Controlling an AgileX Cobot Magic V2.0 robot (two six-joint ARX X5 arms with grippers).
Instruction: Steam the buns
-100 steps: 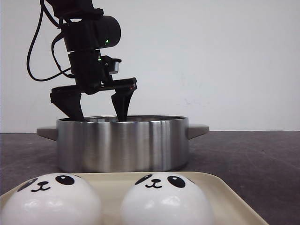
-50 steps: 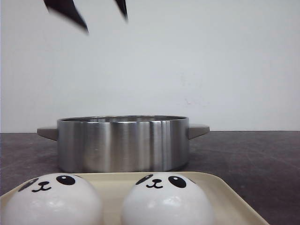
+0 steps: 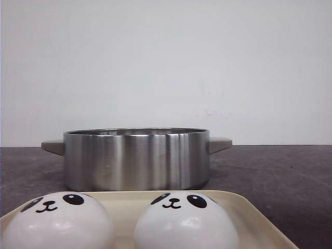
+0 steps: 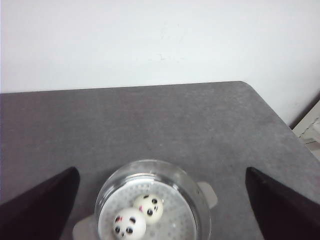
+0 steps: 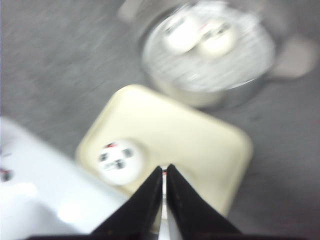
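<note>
Two white panda-faced buns (image 3: 57,220) (image 3: 184,220) sit side by side on a cream tray (image 3: 129,202) at the front. Behind it stands a steel pot (image 3: 136,158). Seen from high above in the left wrist view, two more buns (image 4: 149,206) (image 4: 129,223) lie in the pot (image 4: 150,162). My left gripper (image 4: 161,170) is open wide and empty, far above the pot. My right gripper (image 5: 164,167) is shut, hanging over the tray (image 5: 200,145) beside one bun (image 5: 120,161); its fingers hide the other tray bun. Neither gripper shows in the front view.
The pot has a flat grey handle on each side (image 3: 220,144). The dark grey table ends at a rounded corner (image 4: 250,87) beyond the pot. A blurred white surface (image 5: 40,175) lies next to the tray in the right wrist view.
My left gripper, open with its fingertips at the pot's rim a second ago, has risen straight up and left the front view. Pot, tray and buns have not moved.
</note>
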